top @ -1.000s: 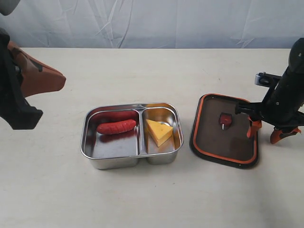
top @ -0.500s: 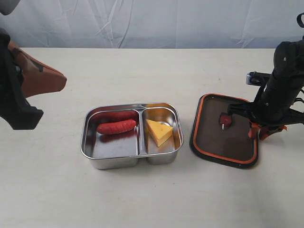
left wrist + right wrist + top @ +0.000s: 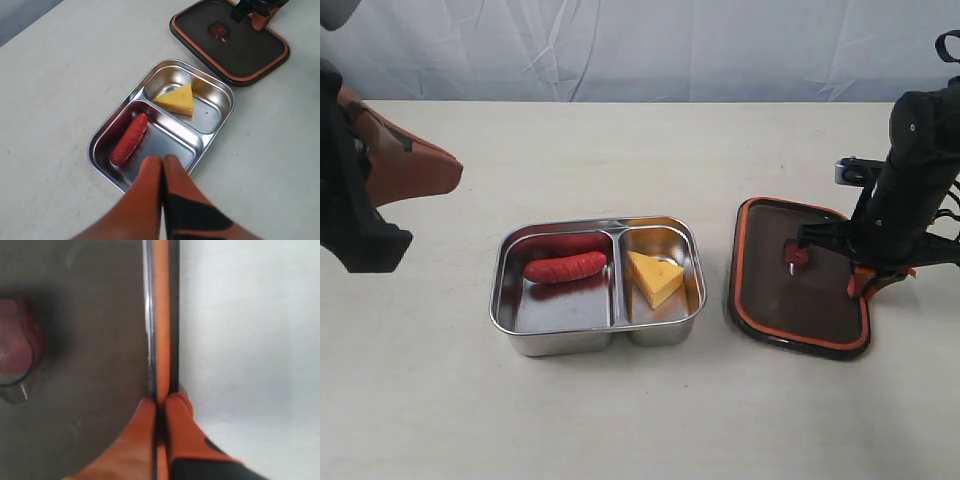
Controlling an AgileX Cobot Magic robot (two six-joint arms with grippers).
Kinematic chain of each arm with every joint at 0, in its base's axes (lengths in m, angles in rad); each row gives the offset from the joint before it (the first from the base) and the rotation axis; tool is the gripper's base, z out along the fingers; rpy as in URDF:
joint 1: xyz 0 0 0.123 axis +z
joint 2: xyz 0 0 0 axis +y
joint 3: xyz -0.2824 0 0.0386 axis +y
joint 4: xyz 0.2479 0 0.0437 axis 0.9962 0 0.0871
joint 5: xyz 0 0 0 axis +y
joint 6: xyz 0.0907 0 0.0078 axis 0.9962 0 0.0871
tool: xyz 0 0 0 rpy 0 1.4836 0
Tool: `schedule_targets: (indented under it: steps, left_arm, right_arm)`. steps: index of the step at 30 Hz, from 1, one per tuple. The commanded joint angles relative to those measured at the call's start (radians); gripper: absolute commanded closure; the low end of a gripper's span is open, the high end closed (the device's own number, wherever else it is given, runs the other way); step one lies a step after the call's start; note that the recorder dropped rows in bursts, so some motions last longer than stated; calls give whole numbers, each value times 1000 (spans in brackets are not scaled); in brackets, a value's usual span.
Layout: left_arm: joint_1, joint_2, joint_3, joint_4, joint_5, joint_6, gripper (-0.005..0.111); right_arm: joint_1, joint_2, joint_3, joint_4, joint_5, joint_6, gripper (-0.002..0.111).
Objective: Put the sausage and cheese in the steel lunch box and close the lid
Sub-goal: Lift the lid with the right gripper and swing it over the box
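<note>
The steel lunch box [image 3: 512, 312] sits mid-table. The red sausage [image 3: 565, 267] lies in its larger compartment, the yellow cheese [image 3: 654, 277] in the smaller one; both also show in the left wrist view, sausage [image 3: 129, 139] and cheese [image 3: 177, 100]. To the right lies the dark lid [image 3: 770, 290] with its orange seal rim facing up and its valve tab [image 3: 794, 253]. My right gripper [image 3: 869, 282] is shut on the lid's right rim [image 3: 161, 330], one finger on either side of the edge. My left gripper [image 3: 162, 161] is shut and empty, held above the table left of the box.
A pale tabletop [image 3: 640, 420] spreads all round the box and lid. A blue-grey cloth backdrop [image 3: 640, 50] closes the far edge. The left arm's housing [image 3: 360, 190] fills the left border of the exterior view.
The right gripper went from open beside the lid to shut on its right rim. The lid shifted slightly to the right. The left arm stayed put.
</note>
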Motion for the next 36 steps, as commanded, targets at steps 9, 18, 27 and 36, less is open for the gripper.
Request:
schedule_targets:
  steps: [9, 18, 27, 36]
  left_arm:
    - [0, -4, 3, -126, 8, -113, 100]
    - [0, 34, 3, -226, -87, -195, 58]
    - [123, 171, 3, -619, -201, -75, 58]
    - [140, 212, 3, -732, -177, 42, 58]
  right_arm:
    - [-2, -162, 7, -58, 1, -34, 109]
    - [-2, -377, 7, 222, -11, -311, 109]
    - [28, -524, 9, 443, 14, -518, 109]
    - [149, -524, 9, 471, -20, -522, 109]
